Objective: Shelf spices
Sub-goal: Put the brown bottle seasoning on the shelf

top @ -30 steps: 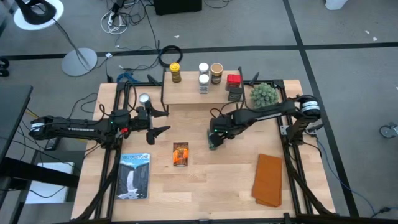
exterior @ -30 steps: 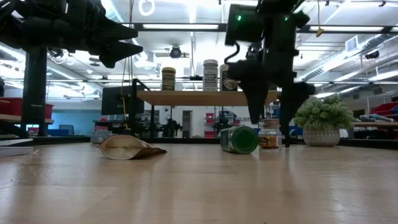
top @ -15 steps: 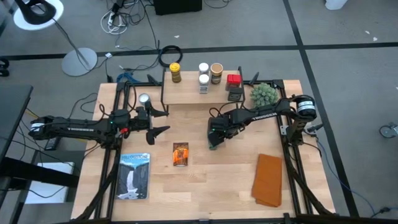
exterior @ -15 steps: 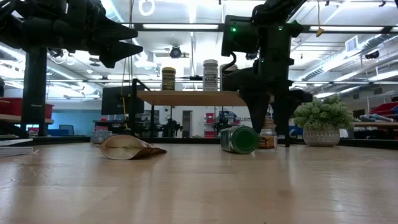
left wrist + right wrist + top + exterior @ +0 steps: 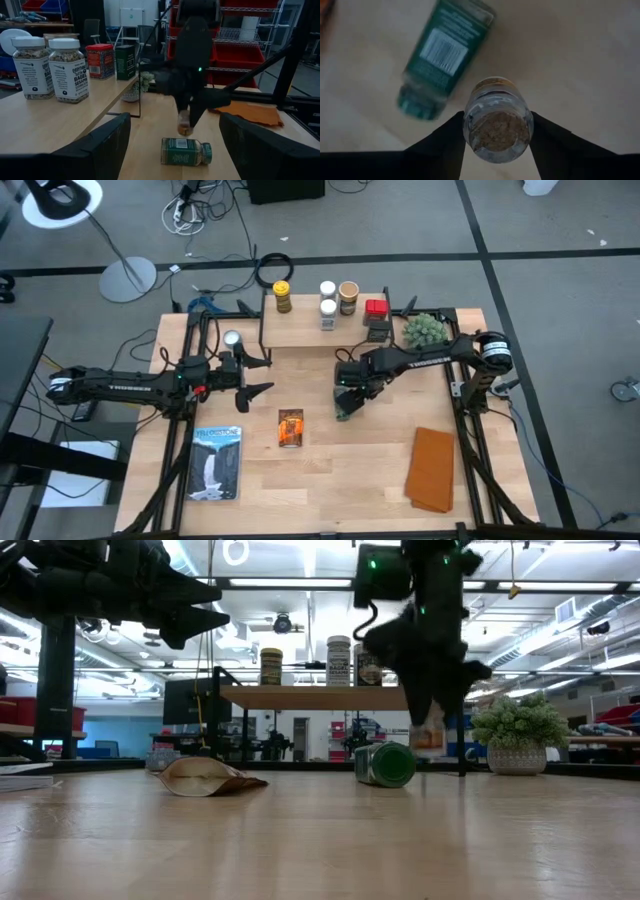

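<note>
My right gripper [image 5: 349,387] is shut on a small clear jar of tan spice [image 5: 428,737], in the air over the table's middle. A green jar [image 5: 343,409] lies on its side just below it, also visible in the low view [image 5: 385,764]. An orange packet [image 5: 290,428] lies flat toward the near edge. The shelf [image 5: 318,333] stands at the far edge and carries several jars, a red tin [image 5: 375,307] and a dark box [image 5: 377,330]. My left gripper [image 5: 256,375] hangs open left of centre, touching nothing. My right gripper pinches the small jar's upper part [image 5: 496,131] between its two fingers [image 5: 446,145], coming from above and pointing down. The jar hangs upright below the fingers, lifted clear of the table, its lower end [image 5: 428,747] above the lying green jar's level.
A spiky green plant [image 5: 423,331] stands at the shelf's right end. A short silver-lidded jar stands left of the shelf. A book [image 5: 215,462] lies near left and an orange cloth [image 5: 432,470] near right. Bare wood stretches along the near edge.
My right gripper's fingers stood open on either side of the small jar on the table, then shut on it and rose. The jar is now lifted clear of the table, beside the green jar, which has stayed where it lay.
</note>
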### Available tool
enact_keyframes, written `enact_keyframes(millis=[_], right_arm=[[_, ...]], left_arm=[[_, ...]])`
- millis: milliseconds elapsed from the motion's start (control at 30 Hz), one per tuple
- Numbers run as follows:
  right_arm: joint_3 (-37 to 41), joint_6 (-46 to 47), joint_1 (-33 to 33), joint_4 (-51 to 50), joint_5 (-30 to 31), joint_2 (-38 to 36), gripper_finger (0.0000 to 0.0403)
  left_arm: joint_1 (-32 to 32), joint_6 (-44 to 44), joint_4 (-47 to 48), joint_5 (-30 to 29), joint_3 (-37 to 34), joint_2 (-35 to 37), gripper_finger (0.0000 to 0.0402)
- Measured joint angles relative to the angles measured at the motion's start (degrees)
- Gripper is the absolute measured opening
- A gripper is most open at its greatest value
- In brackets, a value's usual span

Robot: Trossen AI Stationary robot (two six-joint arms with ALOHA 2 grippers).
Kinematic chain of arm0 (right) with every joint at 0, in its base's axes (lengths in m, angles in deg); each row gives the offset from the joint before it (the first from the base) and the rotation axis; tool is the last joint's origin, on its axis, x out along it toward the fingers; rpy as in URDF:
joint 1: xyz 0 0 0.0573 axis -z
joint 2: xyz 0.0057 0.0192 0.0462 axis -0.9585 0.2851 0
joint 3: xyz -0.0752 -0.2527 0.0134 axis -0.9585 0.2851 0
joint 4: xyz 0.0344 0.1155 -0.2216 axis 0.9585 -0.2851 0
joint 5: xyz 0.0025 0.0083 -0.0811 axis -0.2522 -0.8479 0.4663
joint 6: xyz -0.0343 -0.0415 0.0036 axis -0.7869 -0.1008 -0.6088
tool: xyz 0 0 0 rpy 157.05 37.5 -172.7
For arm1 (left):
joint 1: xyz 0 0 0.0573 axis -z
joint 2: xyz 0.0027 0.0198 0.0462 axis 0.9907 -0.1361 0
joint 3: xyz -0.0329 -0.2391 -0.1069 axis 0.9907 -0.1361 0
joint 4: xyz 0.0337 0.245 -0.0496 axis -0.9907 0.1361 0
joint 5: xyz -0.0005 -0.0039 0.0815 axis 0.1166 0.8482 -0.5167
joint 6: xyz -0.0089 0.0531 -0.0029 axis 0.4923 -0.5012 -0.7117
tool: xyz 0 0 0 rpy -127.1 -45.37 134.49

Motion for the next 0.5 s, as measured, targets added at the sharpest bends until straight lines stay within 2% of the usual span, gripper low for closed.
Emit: enact_keyframes(millis=[300,500], right_arm=[[-16.12,-16.17,1.8,-13.21,2.36,-0.04,0.0185],[-26.18,-26.36,4.59,-17.03,7.7,-0.09,0.0187]], left_arm=[[0.01,0.0,0.05,0.02,0.0,0.0,0.0309],[0.01,0.0,0.07,0.0,0.0,0.0,0.0309]])
